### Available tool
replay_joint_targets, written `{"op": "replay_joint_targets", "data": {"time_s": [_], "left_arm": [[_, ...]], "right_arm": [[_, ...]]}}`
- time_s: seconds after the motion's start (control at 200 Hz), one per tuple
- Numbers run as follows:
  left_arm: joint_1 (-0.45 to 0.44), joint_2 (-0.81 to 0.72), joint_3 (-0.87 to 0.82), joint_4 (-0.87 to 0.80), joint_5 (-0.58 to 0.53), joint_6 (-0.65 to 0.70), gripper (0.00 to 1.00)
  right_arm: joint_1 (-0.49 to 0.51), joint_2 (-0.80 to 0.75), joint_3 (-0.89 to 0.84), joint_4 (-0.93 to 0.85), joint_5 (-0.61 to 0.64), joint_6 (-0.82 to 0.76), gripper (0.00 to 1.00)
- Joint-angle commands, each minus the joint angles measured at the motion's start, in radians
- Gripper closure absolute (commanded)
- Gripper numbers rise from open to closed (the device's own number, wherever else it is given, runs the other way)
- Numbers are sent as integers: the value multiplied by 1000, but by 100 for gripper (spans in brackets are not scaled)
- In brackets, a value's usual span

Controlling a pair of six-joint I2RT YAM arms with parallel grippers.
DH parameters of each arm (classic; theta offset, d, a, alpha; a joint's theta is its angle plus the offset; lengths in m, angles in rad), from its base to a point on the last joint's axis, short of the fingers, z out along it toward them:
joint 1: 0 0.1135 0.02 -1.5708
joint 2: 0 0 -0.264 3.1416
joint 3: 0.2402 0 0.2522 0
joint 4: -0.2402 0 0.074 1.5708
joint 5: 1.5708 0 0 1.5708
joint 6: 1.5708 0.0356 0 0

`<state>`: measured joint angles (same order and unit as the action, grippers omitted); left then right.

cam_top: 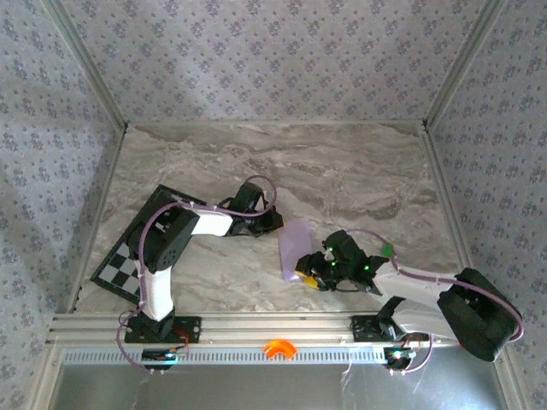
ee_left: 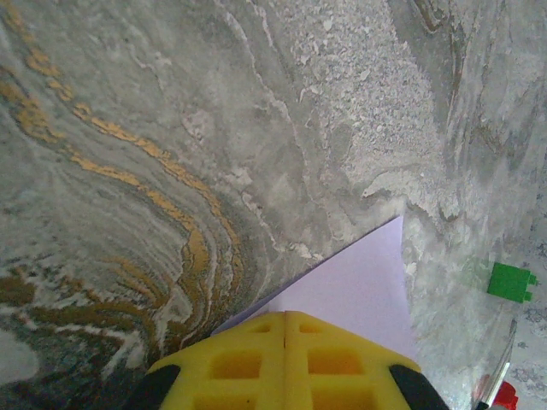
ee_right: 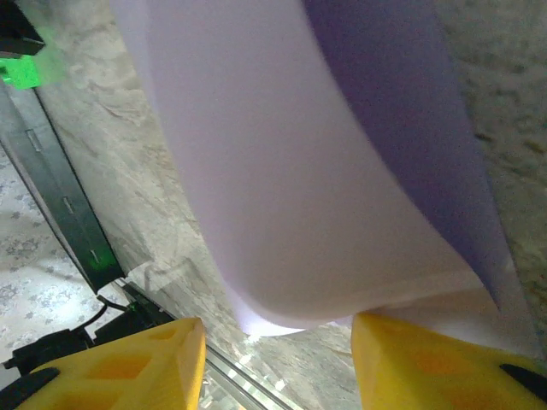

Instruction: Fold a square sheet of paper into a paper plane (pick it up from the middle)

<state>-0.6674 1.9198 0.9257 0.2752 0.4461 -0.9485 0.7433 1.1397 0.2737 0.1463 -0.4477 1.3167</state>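
At the left edge of the table [cam_top: 342, 171] lies a checkerboard [cam_top: 124, 260], set at an angle and partly covered by the left arm. Right of the checkerboard and well apart from it, the left gripper [cam_top: 270, 219] [ee_left: 285, 318] sits low over the marble. Its yellow fingers [ee_left: 342, 363] are pressed together with no gap, the tips over the near edge of the sheet of paper [cam_top: 296, 243] [ee_left: 359, 286] [ee_right: 282, 171]. Whether they pinch the sheet or merely lie on it cannot be determined.

The sheet, pale lilac, lies further right of the checkerboard, between the two grippers. One corner lies flat, pointing away from the left gripper.

The right gripper [cam_top: 316, 272] [ee_right: 275, 325], on the side of the sheet away from the checkerboard, has its fingers [ee_right: 111, 367] roughly half apart. The sheet's edge is raised there and curls in a rounded fold between them. It appears to rest against one finger, with a gap at the other. The jaws are not closed on it.

Furthest from the checkerboard, a green block [cam_top: 387, 250] [ee_left: 511, 282] stands near the right gripper, apart from the sheet.
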Motion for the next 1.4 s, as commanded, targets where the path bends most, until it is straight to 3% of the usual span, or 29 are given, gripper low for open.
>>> {"op": "replay_joint_targets", "data": {"time_s": [0.0,0.37,0.635,0.89,1.199,1.394], "left_arm": [[-14,48,-19,-62,20,1,95],[-15,48,-18,-64,20,2,95],[-15,54,-13,-67,22,2,95],[-14,57,-10,-68,20,1,95],[-14,64,-3,-68,32,0,95],[-14,58,0,-70,33,0,95]], "right_arm": [[-14,-31,9,3,39,-26,50],[-90,-58,39,-79,33,-146,45],[-239,56,100,5,-186,-287,38],[-280,127,152,-27,-236,-417,34],[-383,238,214,-46,-449,-553,37],[-423,307,230,-65,-480,-593,40]]}}
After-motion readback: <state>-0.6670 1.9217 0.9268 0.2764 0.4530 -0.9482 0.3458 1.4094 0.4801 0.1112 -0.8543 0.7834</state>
